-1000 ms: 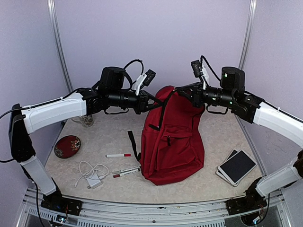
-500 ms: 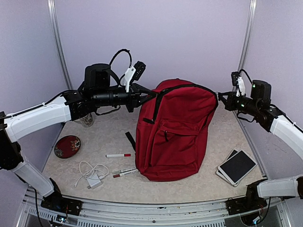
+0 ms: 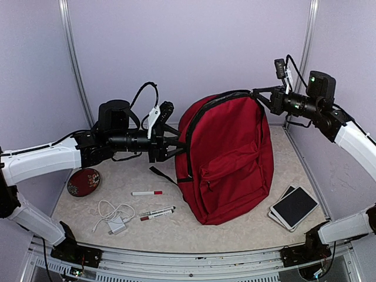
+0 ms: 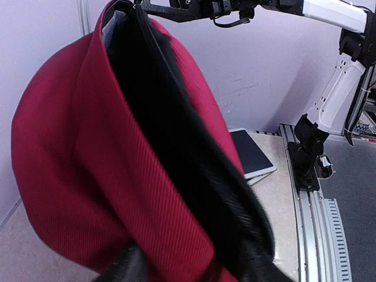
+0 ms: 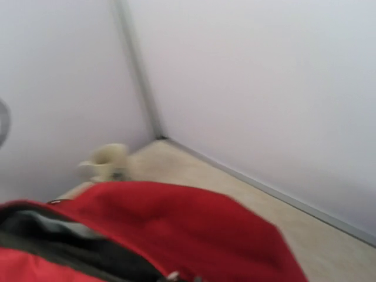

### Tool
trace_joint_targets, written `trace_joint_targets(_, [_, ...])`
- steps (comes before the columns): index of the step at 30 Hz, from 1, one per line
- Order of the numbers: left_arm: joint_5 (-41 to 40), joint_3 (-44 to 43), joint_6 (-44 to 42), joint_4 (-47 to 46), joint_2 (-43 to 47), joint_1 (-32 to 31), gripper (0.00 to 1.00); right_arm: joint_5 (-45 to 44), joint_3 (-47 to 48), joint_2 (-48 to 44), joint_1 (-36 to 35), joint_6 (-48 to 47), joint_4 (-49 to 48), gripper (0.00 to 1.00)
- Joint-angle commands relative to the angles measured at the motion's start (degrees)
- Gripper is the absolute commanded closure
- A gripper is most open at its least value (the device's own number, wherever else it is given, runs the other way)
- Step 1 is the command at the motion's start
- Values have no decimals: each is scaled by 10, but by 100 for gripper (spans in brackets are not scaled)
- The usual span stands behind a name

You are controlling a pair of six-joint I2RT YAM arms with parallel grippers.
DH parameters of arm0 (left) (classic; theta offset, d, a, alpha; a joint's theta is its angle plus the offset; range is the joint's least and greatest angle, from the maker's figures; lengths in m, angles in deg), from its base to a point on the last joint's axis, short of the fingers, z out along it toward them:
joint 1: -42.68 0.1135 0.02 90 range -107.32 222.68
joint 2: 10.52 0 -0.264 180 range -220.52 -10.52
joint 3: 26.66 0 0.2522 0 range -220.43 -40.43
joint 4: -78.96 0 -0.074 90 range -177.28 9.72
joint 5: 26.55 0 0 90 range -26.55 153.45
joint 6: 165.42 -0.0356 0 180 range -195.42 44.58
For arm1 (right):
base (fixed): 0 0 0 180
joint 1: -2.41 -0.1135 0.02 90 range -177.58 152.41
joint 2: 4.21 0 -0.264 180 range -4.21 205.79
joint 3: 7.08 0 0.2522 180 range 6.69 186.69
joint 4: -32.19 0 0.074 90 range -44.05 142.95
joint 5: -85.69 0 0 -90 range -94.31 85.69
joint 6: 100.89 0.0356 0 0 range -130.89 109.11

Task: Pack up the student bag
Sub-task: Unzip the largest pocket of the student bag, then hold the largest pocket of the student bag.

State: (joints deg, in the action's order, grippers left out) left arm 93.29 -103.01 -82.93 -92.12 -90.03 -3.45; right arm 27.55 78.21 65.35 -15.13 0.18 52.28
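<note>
PACKING STATION: The student bag (image 3: 232, 158) stands upright at the middle of the pale speckled surface (image 3: 294, 167), its top corner drawn up toward the right arm. The right wrist view is blurred. It shows only a red fold, a strip of grey lining and a pale cup-like shape (image 5: 106, 161) near the far corner, and that arm's own fingers do not show. Seen from above, the right claw (image 3: 259, 94) is clenched on the bag's top edge. The left claw (image 3: 176, 145) meets the bag's left side. In its wrist view, dark fingers (image 4: 126, 267), cut off at the bottom of the frame, stand apart with red fabric and black trim between them. Whether they pinch it cannot be told. The bag is ribbed dark-red cloth, rounded, with a front pocket. Near it lie a flat dark tablet (image 3: 294, 207), slim markers (image 3: 147, 192), a coiled white cable (image 3: 111, 212) and a round red dish (image 3: 83, 181).
</note>
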Motion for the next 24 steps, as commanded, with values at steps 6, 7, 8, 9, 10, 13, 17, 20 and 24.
trace_joint_targets(6, [-22, -85, 18, -1, 65, 14, 1, 121, 72, 45, -36, -44, -79, 100])
trace_joint_targets(7, [-26, -103, 27, 8, 64, 13, 1, 128, 71, 47, -40, -46, -86, 100])
trace_joint_targets(8, [-36, -121, 35, 18, 60, 11, 1, 135, 71, 48, -44, -47, -91, 100])
trace_joint_targets(9, [-56, -137, 39, 29, 54, 8, 1, 140, 71, 49, -47, -47, -94, 100])
trace_joint_targets(10, [-79, -155, 38, 43, 43, 2, 1, 147, 71, 50, -50, -49, -97, 100])
trace_joint_targets(13, [-149, -228, 16, 123, -16, 3, 1, 161, 64, 46, -61, -55, -109, 100])
trace_joint_targets(17, [-112, -311, 27, 181, -91, 58, 1, 162, 56, 38, -65, -65, -105, 100])
trace_joint_targets(20, [-60, -356, -11, 227, -129, 38, 1, 157, 50, 36, -66, -65, -101, 100])
trace_joint_targets(24, [-73, -361, -36, 231, -157, 4, 1, 158, 40, 36, -69, -61, -104, 100])
